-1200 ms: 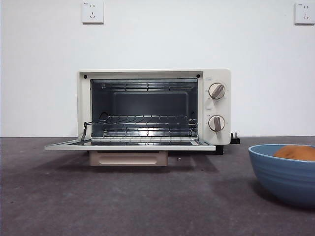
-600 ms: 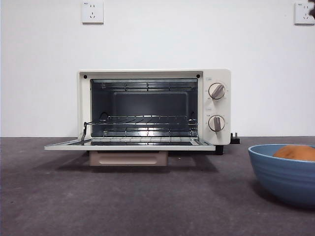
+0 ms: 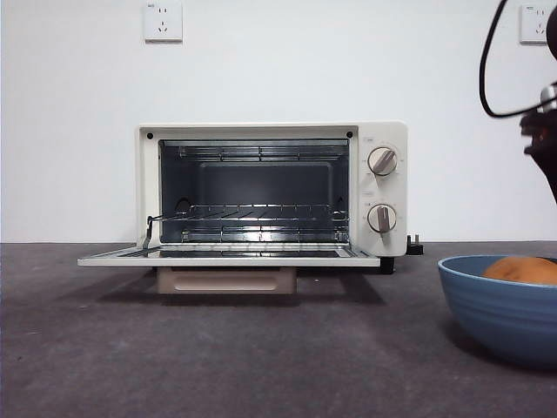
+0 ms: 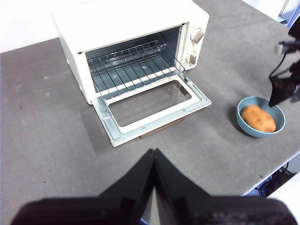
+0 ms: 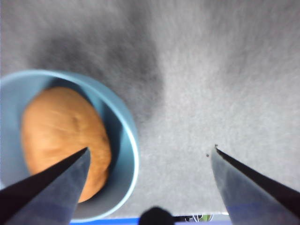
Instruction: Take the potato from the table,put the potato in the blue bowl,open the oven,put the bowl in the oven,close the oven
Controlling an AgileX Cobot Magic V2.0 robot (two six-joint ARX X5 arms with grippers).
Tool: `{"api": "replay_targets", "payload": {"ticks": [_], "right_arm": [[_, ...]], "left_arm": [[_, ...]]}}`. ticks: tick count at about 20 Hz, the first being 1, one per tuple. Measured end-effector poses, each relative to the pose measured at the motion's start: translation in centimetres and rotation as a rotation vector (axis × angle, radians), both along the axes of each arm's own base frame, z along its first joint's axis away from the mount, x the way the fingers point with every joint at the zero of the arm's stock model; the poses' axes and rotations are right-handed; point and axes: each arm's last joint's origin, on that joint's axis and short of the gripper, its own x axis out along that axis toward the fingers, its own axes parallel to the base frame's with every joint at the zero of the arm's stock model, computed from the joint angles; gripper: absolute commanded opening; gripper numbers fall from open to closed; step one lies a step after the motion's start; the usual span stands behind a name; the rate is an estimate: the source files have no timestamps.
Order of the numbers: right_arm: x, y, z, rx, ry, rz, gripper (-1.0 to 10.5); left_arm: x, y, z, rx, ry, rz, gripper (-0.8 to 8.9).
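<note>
The cream-white oven (image 3: 271,187) stands at the middle of the table (image 3: 261,357) with its glass door (image 3: 228,257) folded down flat and the wire rack showing inside. The blue bowl (image 3: 502,305) sits to the oven's right near the front, with the potato (image 3: 522,270) lying in it. My right gripper (image 5: 151,149) hangs open above the bowl (image 5: 132,140), one jaw over the potato (image 5: 58,133) and the other over bare table. It shows in the front view as a dark arm (image 3: 544,144) at the right edge. My left gripper (image 4: 153,157) is shut, high and well back from the oven (image 4: 126,28).
Two round knobs (image 3: 382,161) sit on the oven's right panel. The open door (image 4: 152,105) juts out toward the front, and the bowl (image 4: 260,117) is close to the table's front-right edge (image 4: 267,180). A black cable (image 3: 487,70) loops from the right arm.
The right arm with its cable has come down into the front view at the upper right, above the bowl. Oven, bowl and potato have not moved.
</note>
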Motion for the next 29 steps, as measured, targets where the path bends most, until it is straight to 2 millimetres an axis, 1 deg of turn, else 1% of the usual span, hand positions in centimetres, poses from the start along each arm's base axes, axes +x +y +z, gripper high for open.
{"api": "replay_targets", "payload": {"ticks": [1,3,5,9,10,16,19,21,23,27,29], "right_arm": [[-0.2,0.0,-0.5,0.000,0.006,0.000,4.2],[-0.5,-0.1,-1.3,-0.002,0.021,-0.001,3.1],[-0.7,-0.1,-2.0,0.011,0.025,-0.001,3.0],[-0.5,0.0,-2.4,0.044,-0.007,-0.016,0.8],[-0.5,0.0,-2.4,0.044,-0.006,-0.017,0.0],[-0.5,0.0,-2.4,0.049,0.000,-0.022,-0.2],[-0.8,0.2,-2.1,0.101,0.052,-0.069,-0.2],[-0.3,0.5,-0.5,0.142,0.058,-0.123,-0.2],[0.7,1.3,2.4,0.168,-0.001,-0.124,-0.2],[2.0,4.4,7.9,0.213,-0.165,-0.076,-0.2],[3.2,5.9,9.7,0.238,-0.197,-0.060,-0.2]], "left_arm": [[0.0,0.0,0.0,0.001,0.000,0.001,-0.05],[0.1,0.0,0.0,0.006,0.000,0.008,-0.06],[0.1,-0.1,0.0,0.008,0.001,0.010,-0.06],[0.2,-0.1,0.0,0.008,0.001,0.010,-0.05],[0.2,-0.1,0.0,0.008,0.001,0.010,-0.06],[0.2,-0.1,0.0,0.008,0.002,0.010,-0.06],[0.3,-0.1,0.0,0.010,0.005,0.010,-0.05],[0.3,-0.2,0.0,0.011,0.007,0.010,-0.05],[0.5,-0.3,0.0,0.014,0.013,0.011,-0.05],[1.2,-0.7,-0.1,0.020,0.034,0.014,-0.05],[1.5,-0.9,-0.1,0.026,0.044,0.014,-0.05]]}}
